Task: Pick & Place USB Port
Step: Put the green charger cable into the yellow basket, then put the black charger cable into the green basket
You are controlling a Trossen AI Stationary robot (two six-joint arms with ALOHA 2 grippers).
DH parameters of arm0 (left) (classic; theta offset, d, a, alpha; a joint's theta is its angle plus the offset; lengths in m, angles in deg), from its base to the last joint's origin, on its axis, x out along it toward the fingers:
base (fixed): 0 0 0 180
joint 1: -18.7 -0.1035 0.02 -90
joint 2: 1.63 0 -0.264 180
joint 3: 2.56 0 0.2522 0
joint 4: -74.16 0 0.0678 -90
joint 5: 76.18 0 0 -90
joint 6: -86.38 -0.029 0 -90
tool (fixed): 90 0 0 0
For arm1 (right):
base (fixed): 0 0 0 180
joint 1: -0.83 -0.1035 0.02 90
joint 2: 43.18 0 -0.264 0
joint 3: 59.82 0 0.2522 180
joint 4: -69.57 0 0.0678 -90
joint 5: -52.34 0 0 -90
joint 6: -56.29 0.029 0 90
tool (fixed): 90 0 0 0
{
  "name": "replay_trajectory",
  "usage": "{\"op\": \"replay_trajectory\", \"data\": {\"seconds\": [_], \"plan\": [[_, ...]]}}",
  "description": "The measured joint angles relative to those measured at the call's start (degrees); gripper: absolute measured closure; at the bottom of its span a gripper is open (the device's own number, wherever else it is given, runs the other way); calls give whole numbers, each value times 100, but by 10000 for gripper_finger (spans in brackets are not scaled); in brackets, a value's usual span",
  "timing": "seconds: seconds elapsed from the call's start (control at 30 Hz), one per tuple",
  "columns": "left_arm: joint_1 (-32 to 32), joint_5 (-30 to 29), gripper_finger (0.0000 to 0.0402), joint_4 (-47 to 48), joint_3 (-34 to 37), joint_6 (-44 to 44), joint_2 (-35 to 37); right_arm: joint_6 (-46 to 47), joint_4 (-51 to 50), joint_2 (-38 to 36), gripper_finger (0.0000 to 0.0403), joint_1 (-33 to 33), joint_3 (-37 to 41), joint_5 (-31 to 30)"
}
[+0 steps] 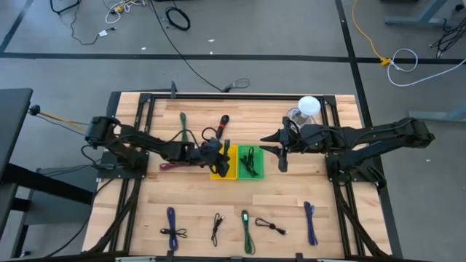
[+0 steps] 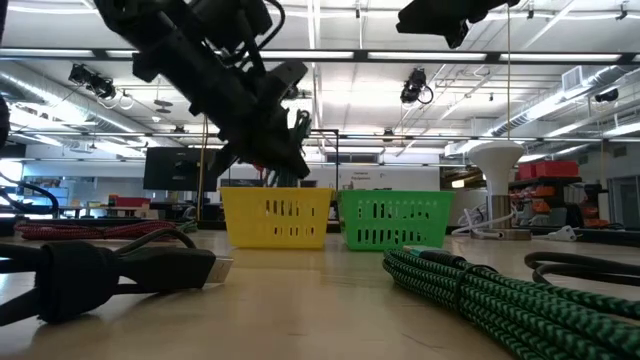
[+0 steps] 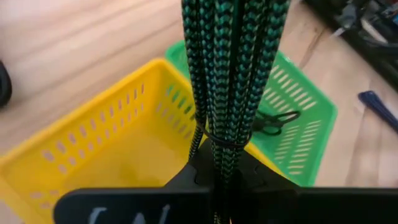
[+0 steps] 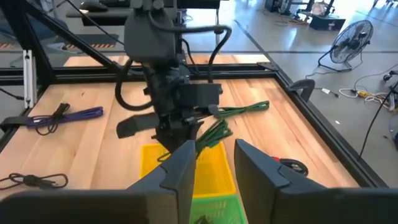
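Note:
My left gripper (image 1: 212,154) hovers over the yellow basket (image 1: 222,169), shut on a bundled green-and-black braided cable (image 3: 230,62). The right wrist view shows that cable (image 4: 214,134) sticking out sideways from the left gripper, above the yellow basket (image 4: 186,165). Right of the yellow basket stands the green basket (image 1: 251,161), with a black cable (image 3: 273,119) lying inside. My right gripper (image 1: 279,151) is open and raised beside the green basket's right side, touching nothing. The low view shows it high up (image 2: 450,20). My left gripper pinches the bundled cable between its two fingers, near one end of the bundle (image 3: 219,155). The fingers slant down from the table's left. The cable is lifted clear above the yellow basket, and its long free part reaches out past the fingertips.
Loose cables lie along the near edge: blue ones (image 1: 171,222) (image 1: 311,222), black ones (image 1: 217,227) (image 1: 269,227) and a green one (image 1: 247,229). A maroon cable (image 1: 175,167), a green cable (image 1: 182,122) and a black-and-red cable (image 1: 222,124) lie around the left arm. A white lamp (image 1: 309,105) stands far right.

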Motion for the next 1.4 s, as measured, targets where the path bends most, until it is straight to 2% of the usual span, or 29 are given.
{"op": "replay_trajectory", "data": {"seconds": [0.27,0.67,0.9,1.17,1.4], "plan": [[-22,11,388,59,0,457,-254,-17,-19,0,289,1,1,0],[-37,-10,303,39,-2,701,-294,-21,-48,2,289,0,69,0],[-65,-29,275,-281,-2,612,-292,-23,93,2,289,0,270,-146],[-49,-34,275,-65,-2,665,-289,-105,455,4,289,1,492,-149],[-353,-79,280,-281,-2,-125,128,-126,455,4,289,0,492,-149]]}}
